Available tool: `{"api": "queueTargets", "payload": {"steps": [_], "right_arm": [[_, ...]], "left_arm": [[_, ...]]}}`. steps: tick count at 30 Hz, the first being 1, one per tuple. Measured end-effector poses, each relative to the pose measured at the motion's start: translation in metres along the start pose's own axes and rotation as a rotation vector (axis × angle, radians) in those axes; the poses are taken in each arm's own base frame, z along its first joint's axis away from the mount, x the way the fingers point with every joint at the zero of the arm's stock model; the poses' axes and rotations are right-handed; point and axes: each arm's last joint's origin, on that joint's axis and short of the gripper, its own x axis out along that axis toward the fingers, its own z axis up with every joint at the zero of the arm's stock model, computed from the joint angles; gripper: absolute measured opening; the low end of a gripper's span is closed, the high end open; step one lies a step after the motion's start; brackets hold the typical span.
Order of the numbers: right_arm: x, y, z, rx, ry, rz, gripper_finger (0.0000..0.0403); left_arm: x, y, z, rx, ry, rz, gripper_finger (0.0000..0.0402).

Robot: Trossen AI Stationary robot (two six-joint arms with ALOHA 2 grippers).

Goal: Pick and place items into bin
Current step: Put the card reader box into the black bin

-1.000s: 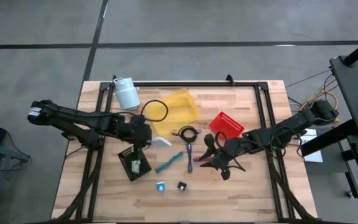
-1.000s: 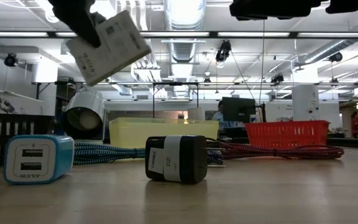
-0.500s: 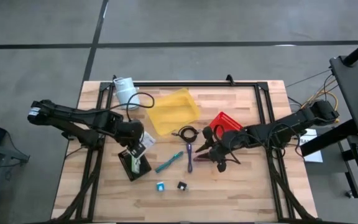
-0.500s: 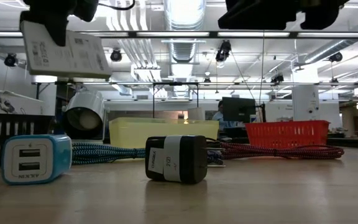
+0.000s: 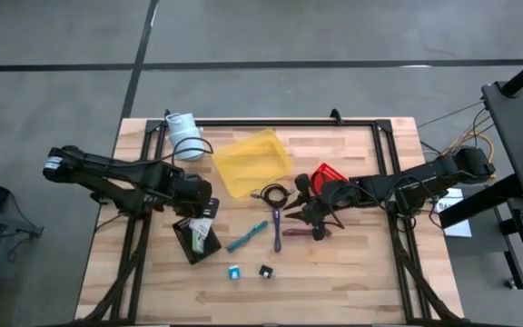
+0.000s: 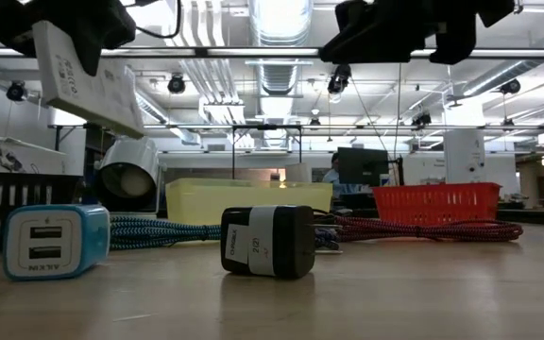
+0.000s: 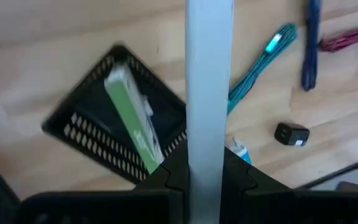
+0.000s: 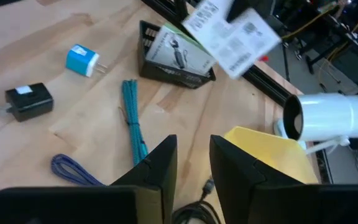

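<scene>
As the left arm has swung away from the yellow bin (image 5: 252,162), its left gripper (image 5: 200,207) now hangs over the black bin (image 5: 187,245), clamped shut on a white printed card (image 6: 88,71) that sits edge-on between the fingers in the left wrist view. That puts the card where, by my reading, it only needs lowering and letting go. The right gripper (image 5: 311,213) has drawn back toward the red bin (image 5: 331,173) and hovers above a magenta piece (image 5: 309,232). Its fingers (image 8: 160,168) stand a little apart with nothing between them, so that item is not yet picked. Counted: three bins, black, yellow and red. Two cards, one held in the air, one green-and-white one (image 7: 132,118) already lying in the black bin. Two small cubes on the wood, one blue (image 5: 234,272) and one black (image 5: 265,271). One teal cable (image 5: 246,238), one purple cable (image 5: 276,227), one black ring (image 5: 273,193) and one white roll (image 5: 184,132) by the table's far edge.
</scene>
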Motion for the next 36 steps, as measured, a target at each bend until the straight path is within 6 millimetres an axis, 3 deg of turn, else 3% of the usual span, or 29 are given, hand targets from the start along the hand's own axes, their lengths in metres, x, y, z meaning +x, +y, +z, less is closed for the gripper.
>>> {"api": "queueTargets", "payload": {"steps": [12,36], "right_arm": [[0.001,-0.014,-0.011,0.027,0.037,-0.039,0.0074],[0.001,-0.017,-0.018,0.063,0.072,-0.043,0.0075]], "left_arm": [[0.032,-0.014,-0.003,-0.074,0.112,0.132,0.0023],[0.037,-0.008,-0.015,-0.185,0.123,0.247,0.0023]]}}
